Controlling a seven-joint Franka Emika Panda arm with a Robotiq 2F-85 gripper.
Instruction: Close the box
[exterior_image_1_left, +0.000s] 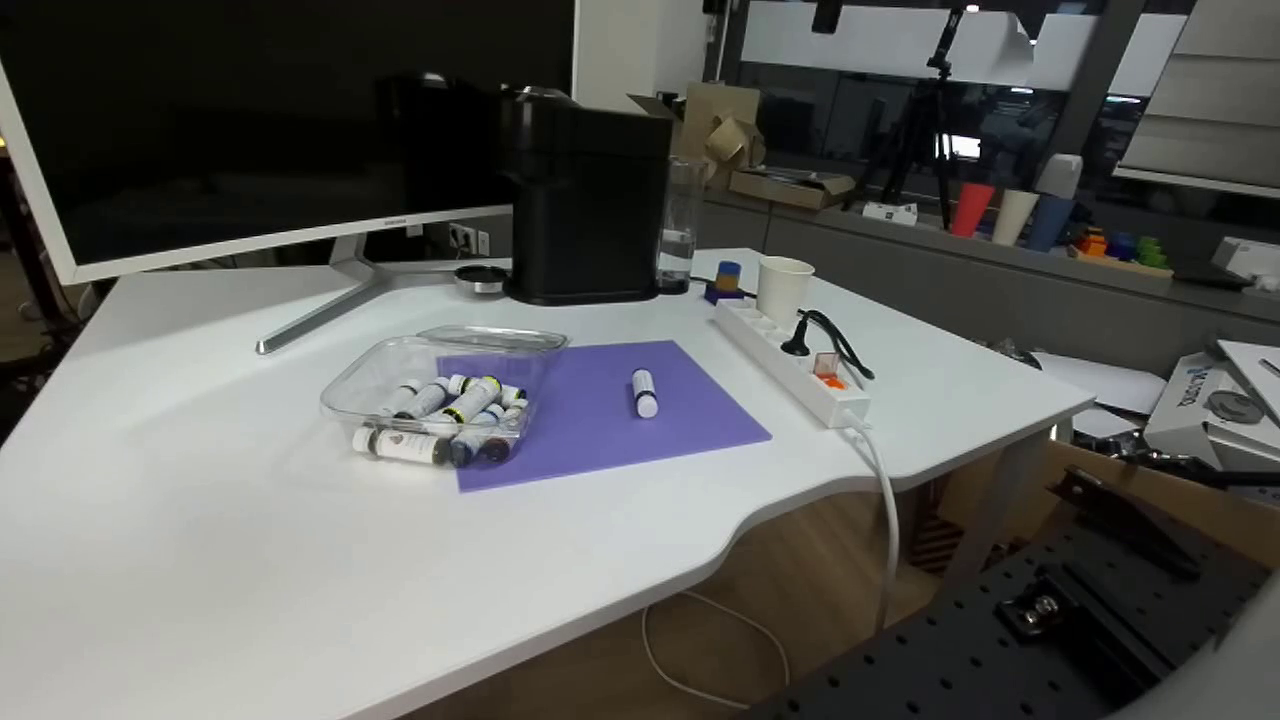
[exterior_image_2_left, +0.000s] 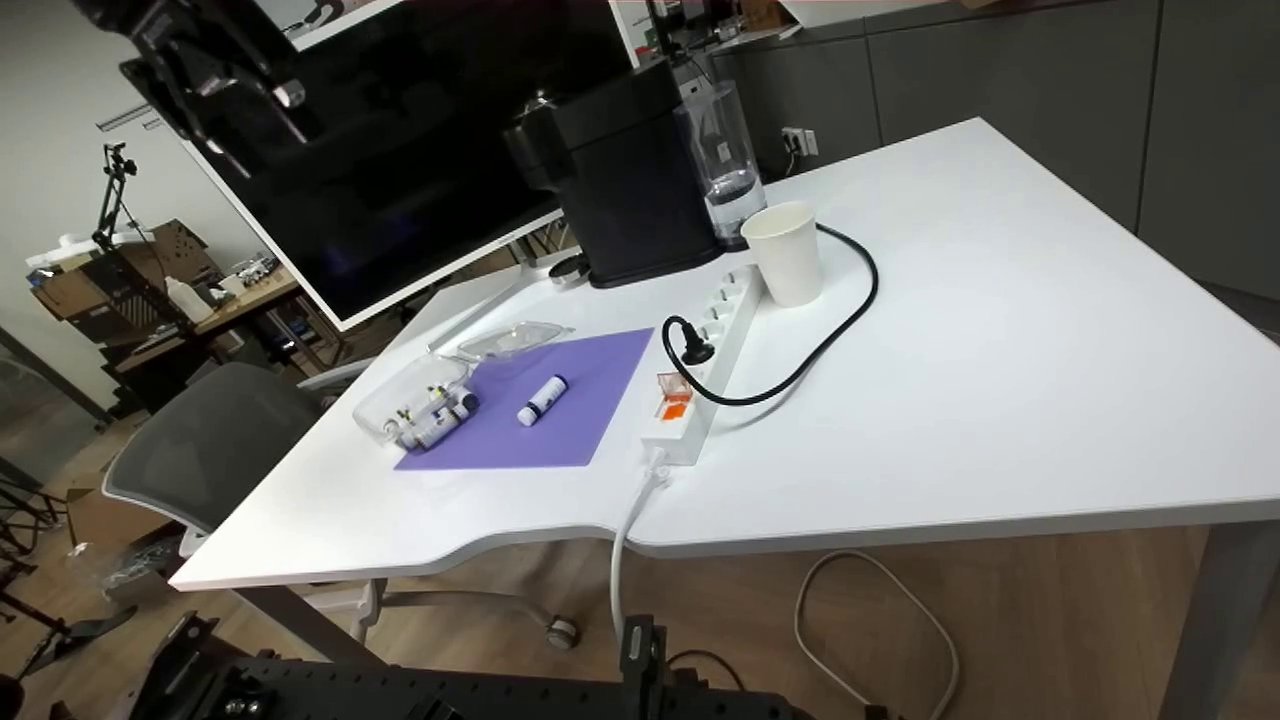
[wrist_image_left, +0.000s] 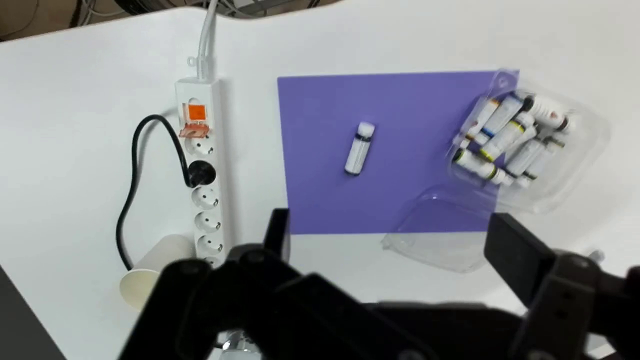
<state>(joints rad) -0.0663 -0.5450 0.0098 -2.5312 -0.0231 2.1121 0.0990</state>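
The box is a clear plastic container that shows in both exterior views (exterior_image_1_left: 352, 388) (exterior_image_2_left: 392, 388) and at the right of the wrist view (wrist_image_left: 582, 160). Several small white vials (wrist_image_left: 502, 140) lie in it. Its clear lid (wrist_image_left: 440, 247) is folded open and lies out flat beside it, partly over the purple sheet; it also shows in both exterior views (exterior_image_1_left: 495, 338) (exterior_image_2_left: 512, 340). My gripper (wrist_image_left: 390, 217) is open and empty, high above the table. It also shows at the top left of an exterior view (exterior_image_2_left: 270, 152).
One loose vial (wrist_image_left: 359, 150) lies on the purple sheet (wrist_image_left: 320, 200). A white power strip (wrist_image_left: 200, 100) with a black plug and cable, and a paper cup (exterior_image_1_left: 785, 285), stand beside the sheet. A black coffee machine (exterior_image_1_left: 590, 200) and a large monitor (exterior_image_1_left: 250, 110) stand behind.
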